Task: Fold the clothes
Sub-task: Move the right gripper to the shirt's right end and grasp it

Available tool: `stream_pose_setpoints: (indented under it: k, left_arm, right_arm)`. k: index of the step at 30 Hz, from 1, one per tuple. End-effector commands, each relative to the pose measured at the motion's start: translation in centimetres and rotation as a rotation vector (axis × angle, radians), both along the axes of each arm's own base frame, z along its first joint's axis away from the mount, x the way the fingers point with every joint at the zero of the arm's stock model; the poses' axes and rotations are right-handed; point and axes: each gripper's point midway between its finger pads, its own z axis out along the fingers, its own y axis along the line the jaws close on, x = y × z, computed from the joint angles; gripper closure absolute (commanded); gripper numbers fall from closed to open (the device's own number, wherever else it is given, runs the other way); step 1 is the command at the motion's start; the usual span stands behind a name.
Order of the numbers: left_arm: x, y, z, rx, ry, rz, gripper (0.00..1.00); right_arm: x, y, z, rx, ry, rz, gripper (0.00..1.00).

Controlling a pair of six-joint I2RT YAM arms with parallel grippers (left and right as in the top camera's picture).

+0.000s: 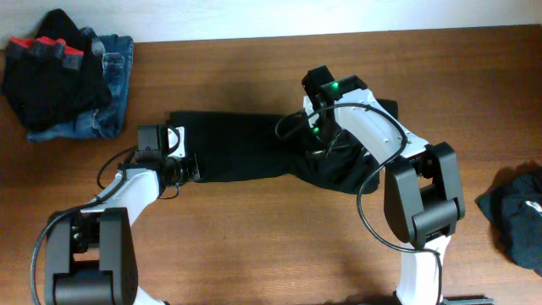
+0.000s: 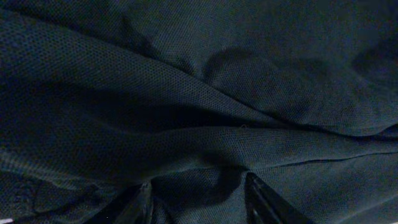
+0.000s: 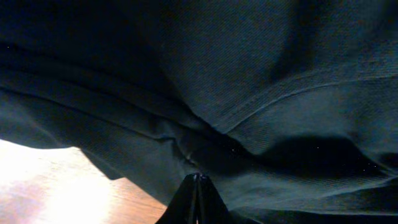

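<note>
**Overhead view: black top held at its right end**

The black top (image 1: 237, 148) lies across the middle of the wooden surface (image 1: 254, 246) as a long band, flat toward its left end and bunched into rumpled folds at its right end.

The left gripper (image 1: 190, 167) sits at the band's lower left edge. In the left wrist view its jaws stand partway closed, with a thick fold of the fabric (image 2: 199, 93) bunched between them and creases running into the gap.

The right gripper (image 1: 326, 146) is over the rumpled right end. In the right wrist view its jaws are pressed together at the tips, pinching the cloth (image 3: 249, 93), which hangs above the surface.

A heap of clothes (image 1: 63, 72), black over denim, lies in the far left corner. A dark garment (image 1: 517, 212) lies at the right edge, well apart.
</note>
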Motion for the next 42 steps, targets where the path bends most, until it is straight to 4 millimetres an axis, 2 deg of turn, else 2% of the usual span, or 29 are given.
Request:
stream_pose_setpoints:
  k: [1,6,9,15,20,31,42]
  left_arm:
    - [-1.4,0.6,-2.6,0.044,0.079,0.0,0.52]
    - [-2.2,1.9,-3.1,0.115,0.118,0.03,0.52]
    - [-2.3,2.0,-3.2,0.122,0.123,0.032,0.52]
    - [-2.3,2.2,-3.2,0.127,0.123,0.035,0.52]
    - [-2.5,3.5,-3.4,0.197,0.133,0.064,0.52]
    - [-2.6,4.4,-3.5,0.249,0.138,0.08,0.52]
    - [-2.7,5.0,-3.5,0.285,0.142,0.086,0.52]
  right_arm:
    - [0.3,-1.0,-0.9,-0.034,0.006,-0.001,0.96]
    - [-0.4,-2.8,-2.5,-0.043,0.038,-0.038,0.96]
    - [-0.4,-4.0,-3.8,-0.042,0.037,-0.068,0.96]
    - [-0.4,-5.9,-4.7,-0.043,0.041,-0.114,0.96]
    - [-0.3,-7.5,-5.6,-0.041,0.038,-0.156,0.96]
    - [0.3,-9.8,-5.9,-0.093,0.014,-0.168,0.96]
    - [0.4,-10.7,-5.9,-0.145,0.0,-0.168,0.96]
